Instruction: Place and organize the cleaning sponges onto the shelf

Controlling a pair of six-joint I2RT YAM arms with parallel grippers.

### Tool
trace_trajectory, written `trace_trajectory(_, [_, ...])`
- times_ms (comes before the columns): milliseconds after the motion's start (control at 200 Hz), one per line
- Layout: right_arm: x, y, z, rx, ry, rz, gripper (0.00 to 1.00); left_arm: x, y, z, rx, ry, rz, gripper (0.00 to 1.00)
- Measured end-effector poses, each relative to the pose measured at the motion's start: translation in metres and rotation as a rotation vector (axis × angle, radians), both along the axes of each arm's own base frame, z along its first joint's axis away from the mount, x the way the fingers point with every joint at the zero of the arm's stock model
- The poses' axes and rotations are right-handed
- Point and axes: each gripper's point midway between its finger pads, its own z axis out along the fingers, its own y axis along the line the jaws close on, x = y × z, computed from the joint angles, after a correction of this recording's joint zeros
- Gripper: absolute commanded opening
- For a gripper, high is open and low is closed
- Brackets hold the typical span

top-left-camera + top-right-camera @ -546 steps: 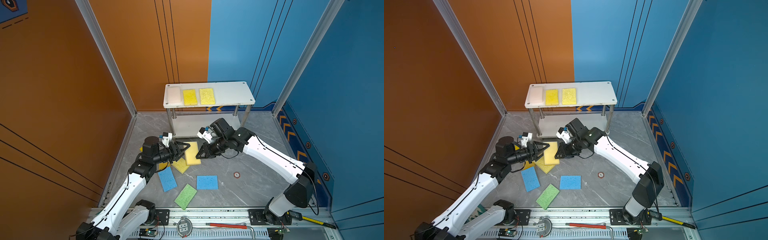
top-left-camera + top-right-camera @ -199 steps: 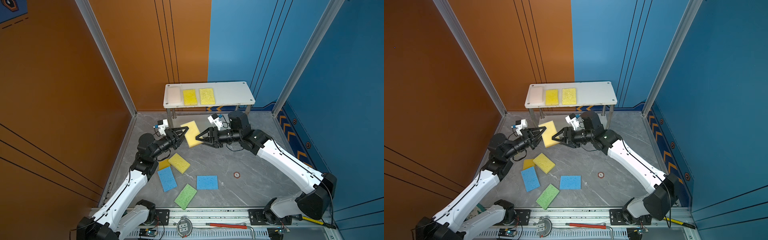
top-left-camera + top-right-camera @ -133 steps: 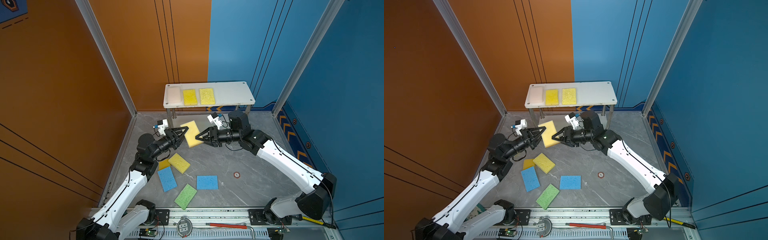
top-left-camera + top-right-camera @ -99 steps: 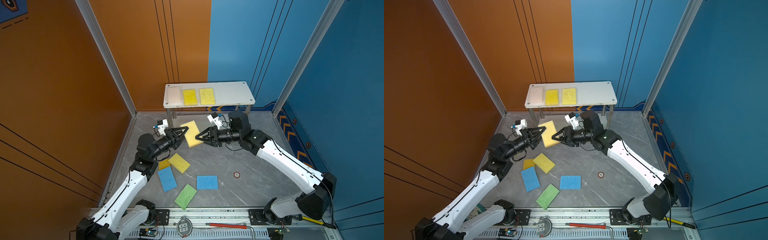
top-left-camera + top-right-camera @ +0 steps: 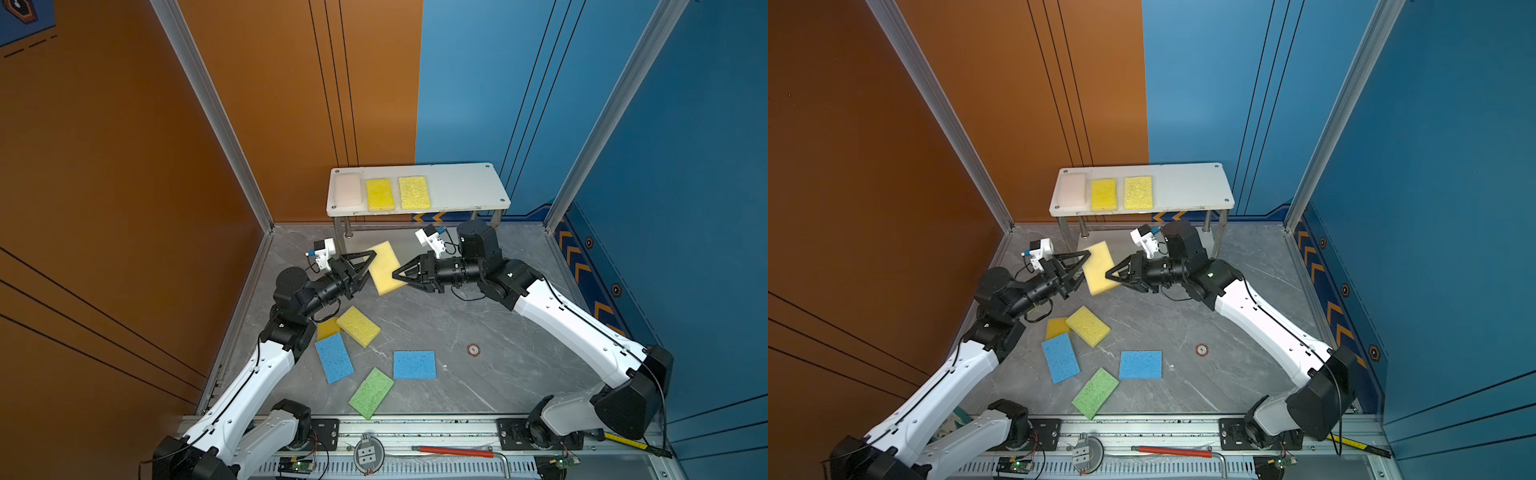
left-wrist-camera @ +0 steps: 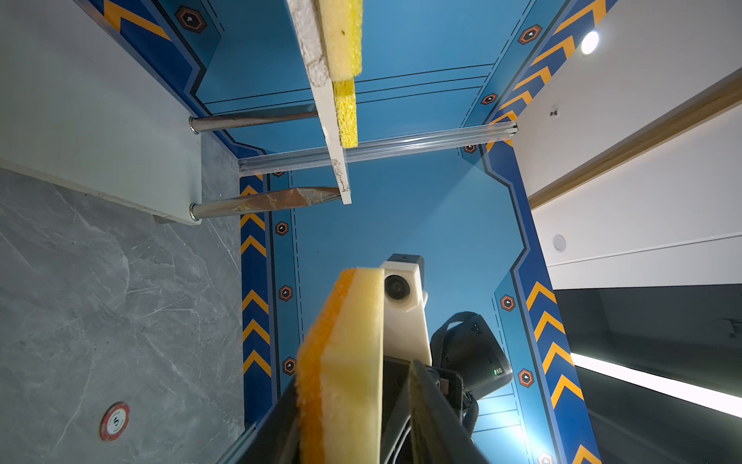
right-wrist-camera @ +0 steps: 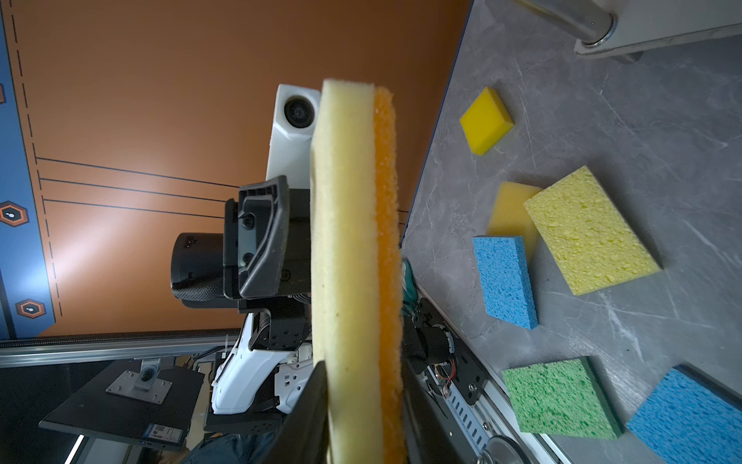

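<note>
A yellow sponge [image 5: 384, 268] [image 5: 1098, 268] with an orange back hangs in the air in front of the shelf [image 5: 465, 187]. My right gripper [image 5: 397, 275] [image 7: 361, 422] is shut on one end, both fingers pressing it. My left gripper [image 5: 370, 268] [image 6: 361, 422] stands open around the other end, one finger clear of the foam. On the shelf's top board lie a pale sponge [image 5: 348, 191] and two yellow sponges [image 5: 379, 194] [image 5: 414, 192]. On the floor lie a yellow sponge [image 5: 358, 326], a yellow-orange one [image 5: 327, 328], two blue [image 5: 333, 357] [image 5: 414, 365], one green [image 5: 371, 393].
A small yellow sponge [image 7: 486, 120] lies on the floor near the left wall. A round disc [image 5: 473, 349] sits on the floor right of the sponges. A red-handled tool [image 5: 446, 451] lies on the front rail. The shelf's metal posts [image 5: 348, 228] stand just behind the grippers.
Both arms have risen from the floor pile with the yellow sponge. In the last second the right jaws closed onto it and the left jaws widened; the arms stayed nearly still.
</note>
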Motion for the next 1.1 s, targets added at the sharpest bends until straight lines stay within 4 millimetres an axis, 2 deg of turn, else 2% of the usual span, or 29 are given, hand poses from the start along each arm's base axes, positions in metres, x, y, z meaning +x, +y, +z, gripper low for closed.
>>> trace_trajectory(180, [0.009, -0.007, 0.0, 0.001, 0.0, -0.026, 0.27, 0.001, 0.002, -0.002, 0.006, 0.0, 0.006, 0.63])
trace_trajectory(340, [0.019, -0.018, 0.005, 0.008, -0.009, -0.059, 0.27, -0.003, 0.007, -0.008, 0.042, 0.008, 0.022, 0.71])
trace_trajectory(501, [0.028, -0.029, 0.026, 0.027, -0.046, -0.091, 0.27, -0.008, 0.015, -0.013, 0.095, 0.019, 0.039, 0.73])
trace_trajectory(651, [0.028, -0.04, 0.058, 0.019, -0.139, -0.101, 0.27, -0.012, 0.02, -0.02, 0.171, 0.045, 0.05, 0.75])
trace_trajectory(791, [0.031, -0.054, 0.087, -0.006, -0.252, -0.135, 0.26, -0.018, 0.023, -0.016, 0.25, 0.046, 0.047, 0.76])
trace_trajectory(896, [0.041, -0.065, 0.097, -0.049, -0.313, -0.18, 0.26, -0.024, 0.027, -0.017, 0.294, 0.05, 0.049, 0.76])
trace_trajectory(1101, [0.067, -0.089, 0.102, -0.149, -0.397, -0.288, 0.26, -0.032, 0.036, -0.035, 0.35, 0.103, 0.054, 0.76])
